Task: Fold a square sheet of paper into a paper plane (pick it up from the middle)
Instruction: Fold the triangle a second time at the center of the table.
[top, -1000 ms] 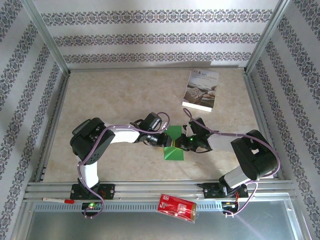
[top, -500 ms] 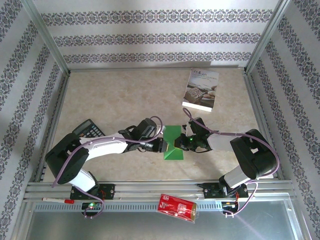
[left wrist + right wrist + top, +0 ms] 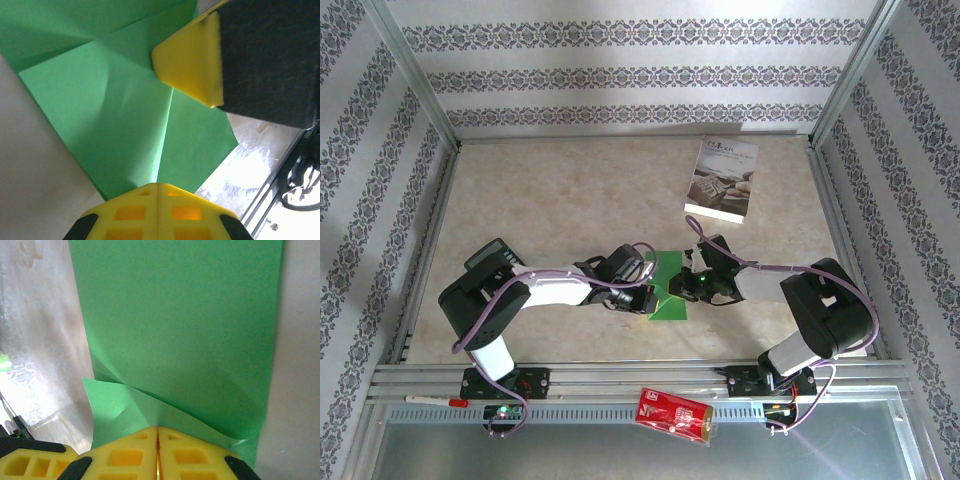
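The green square sheet of paper (image 3: 669, 287) lies folded near the middle of the table, between my two grippers. In the left wrist view the sheet (image 3: 120, 110) shows a lengthwise crease that runs straight into the seam of my left gripper (image 3: 158, 185), whose yellow jaws are pressed together on its edge. My right gripper (image 3: 158, 429) is slightly open at the opposite edge, where a folded flap (image 3: 125, 407) overlaps the larger panel. From above, the left gripper (image 3: 646, 296) is at the sheet's left side and the right gripper (image 3: 687, 285) at its right side.
A white printed booklet (image 3: 722, 180) lies at the back right. A red packet (image 3: 674, 415) and a white pen (image 3: 435, 400) rest on the metal rails at the front. A dark calculator (image 3: 488, 251) lies behind the left arm's elbow.
My left gripper has closed on the sheet's left edge, and the left arm's elbow has shifted. The right gripper has kept its place.
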### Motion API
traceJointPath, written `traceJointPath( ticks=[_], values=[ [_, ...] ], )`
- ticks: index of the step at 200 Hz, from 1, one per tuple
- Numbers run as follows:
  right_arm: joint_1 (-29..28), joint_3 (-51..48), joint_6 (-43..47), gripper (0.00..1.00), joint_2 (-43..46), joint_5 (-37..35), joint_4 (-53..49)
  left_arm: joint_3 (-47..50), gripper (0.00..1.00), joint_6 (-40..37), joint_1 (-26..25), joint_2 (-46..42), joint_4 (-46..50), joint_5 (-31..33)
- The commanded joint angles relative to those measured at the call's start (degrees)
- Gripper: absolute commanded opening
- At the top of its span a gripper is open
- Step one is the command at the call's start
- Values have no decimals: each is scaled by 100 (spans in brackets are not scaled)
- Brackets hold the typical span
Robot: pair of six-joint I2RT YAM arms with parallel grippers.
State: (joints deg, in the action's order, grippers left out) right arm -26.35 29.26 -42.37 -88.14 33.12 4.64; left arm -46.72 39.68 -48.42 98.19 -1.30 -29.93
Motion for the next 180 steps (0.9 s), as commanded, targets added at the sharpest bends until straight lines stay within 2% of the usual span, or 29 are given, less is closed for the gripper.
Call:
traceJointPath(
  ticks=[1,114,180],
  values=[
    [60,-150,159,10,-151,-377,-509,-121,0,-145,-62,171,-13,-7],
    [68,-181,168,10,-135,-378,-515,-7,2,91,-62,266,-494,-366],
    [68,-166,181,10,-160,-394,-529,-85,0,-90,-53,490,96,-139]
  ],
)
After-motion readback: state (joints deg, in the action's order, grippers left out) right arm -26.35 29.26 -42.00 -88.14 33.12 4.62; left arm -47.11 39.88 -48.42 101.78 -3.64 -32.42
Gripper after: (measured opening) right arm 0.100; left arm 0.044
